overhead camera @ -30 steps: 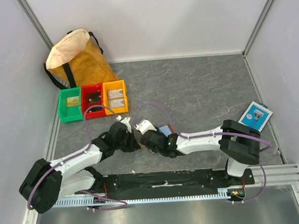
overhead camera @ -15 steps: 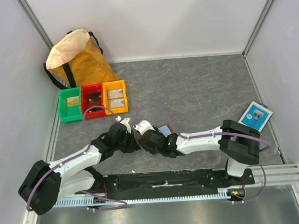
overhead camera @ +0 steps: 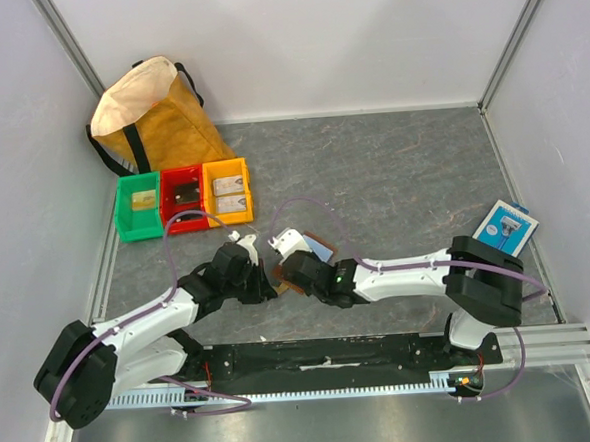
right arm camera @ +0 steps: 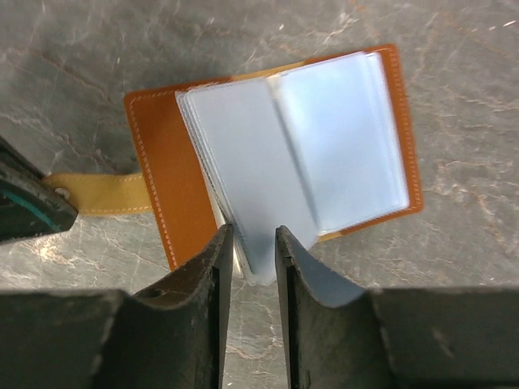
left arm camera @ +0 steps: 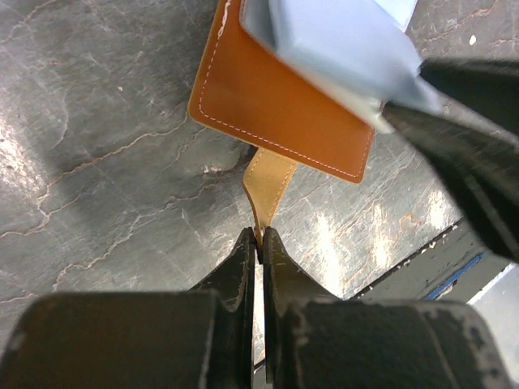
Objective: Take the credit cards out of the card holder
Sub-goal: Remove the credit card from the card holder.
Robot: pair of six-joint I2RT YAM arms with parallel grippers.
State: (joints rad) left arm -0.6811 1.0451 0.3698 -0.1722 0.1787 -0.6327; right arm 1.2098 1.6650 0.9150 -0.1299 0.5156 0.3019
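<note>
The card holder (right arm camera: 158, 162), brown leather, lies open on the table with its pale blue plastic sleeves (right arm camera: 340, 138) fanned out. My left gripper (left arm camera: 260, 237) is shut on its tan strap (left arm camera: 268, 182) beside the brown cover (left arm camera: 276, 105). My right gripper (right arm camera: 251, 243) is open, its jaws a narrow gap apart astride the near edge of one raised sleeve (right arm camera: 251, 162). I cannot make out credit cards inside the sleeves. From above, both grippers meet at the card holder (overhead camera: 319, 248) near the table's front middle.
Green (overhead camera: 139, 205), red (overhead camera: 183, 198) and yellow (overhead camera: 228, 190) bins stand at the back left, with small flat cards inside. Behind them is a tan bag (overhead camera: 153, 114). A blue-and-white packet (overhead camera: 504, 228) lies at the right wall.
The right gripper's jaws have narrowed around the raised sleeve, and the right arm has shifted slightly. The left gripper has kept its hold on the strap.
</note>
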